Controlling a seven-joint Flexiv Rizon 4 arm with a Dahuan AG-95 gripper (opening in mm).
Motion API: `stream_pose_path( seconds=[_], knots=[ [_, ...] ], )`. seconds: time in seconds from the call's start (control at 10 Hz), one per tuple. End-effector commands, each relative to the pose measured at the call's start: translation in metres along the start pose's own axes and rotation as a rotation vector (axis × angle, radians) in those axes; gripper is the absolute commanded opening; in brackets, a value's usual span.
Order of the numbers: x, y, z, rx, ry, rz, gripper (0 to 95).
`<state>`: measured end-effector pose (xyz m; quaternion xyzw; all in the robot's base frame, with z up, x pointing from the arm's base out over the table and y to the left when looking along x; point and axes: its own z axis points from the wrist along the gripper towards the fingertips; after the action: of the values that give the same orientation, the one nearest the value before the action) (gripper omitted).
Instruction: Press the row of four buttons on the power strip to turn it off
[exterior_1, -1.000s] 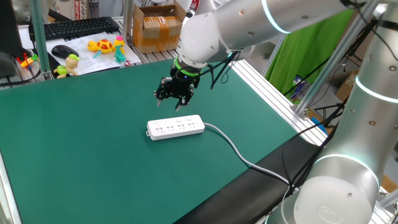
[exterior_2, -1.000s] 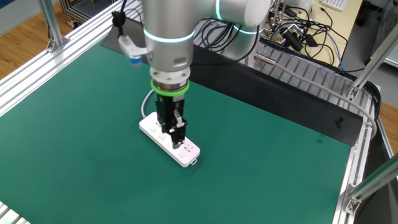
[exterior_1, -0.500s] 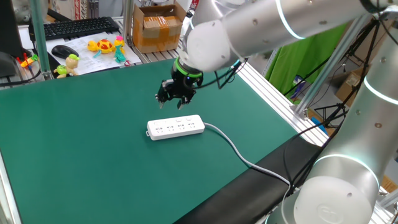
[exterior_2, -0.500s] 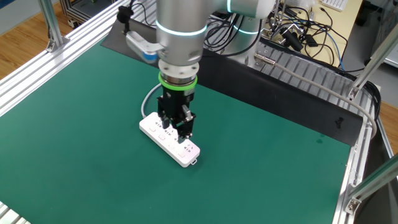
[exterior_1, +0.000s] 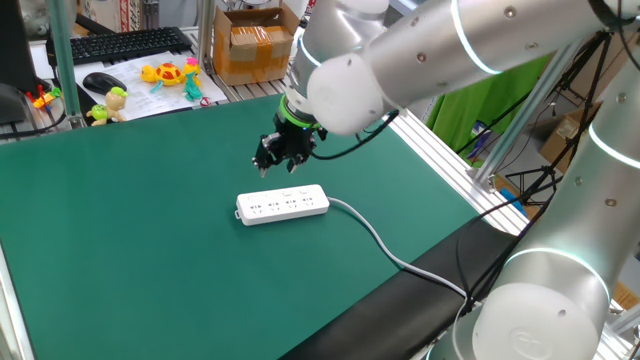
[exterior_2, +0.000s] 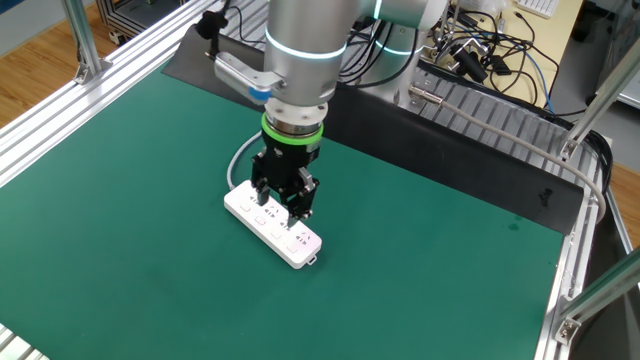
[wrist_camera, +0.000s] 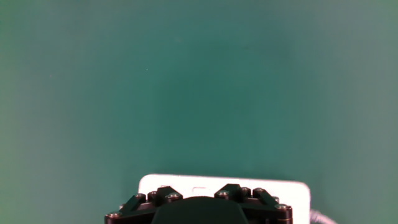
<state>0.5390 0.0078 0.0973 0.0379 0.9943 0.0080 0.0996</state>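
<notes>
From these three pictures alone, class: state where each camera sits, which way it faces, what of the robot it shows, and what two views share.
One fixed view: beside the arm's base, looking across the table toward cluttered shelves; shows arm and gripper.
The other fixed view: opposite side, looking down toward the cabling; shows forearm, gripper.
Hand view: on the hand, facing down; shows black finger mounts.
Shared: the power strip on green mat.
</notes>
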Motion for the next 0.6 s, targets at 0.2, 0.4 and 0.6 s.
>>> stream_pose_path(
  seconds=[0.2, 0.4, 0.6],
  knots=[
    [-0.003, -0.015, 0.008, 0.013, -0.020, -0.132, 57.0],
    [-0.003, -0.022, 0.011, 0.015, -0.032, -0.190, 57.0],
    [-0.003, -0.024, 0.014, 0.025, -0.052, -0.242, 57.0]
  ],
)
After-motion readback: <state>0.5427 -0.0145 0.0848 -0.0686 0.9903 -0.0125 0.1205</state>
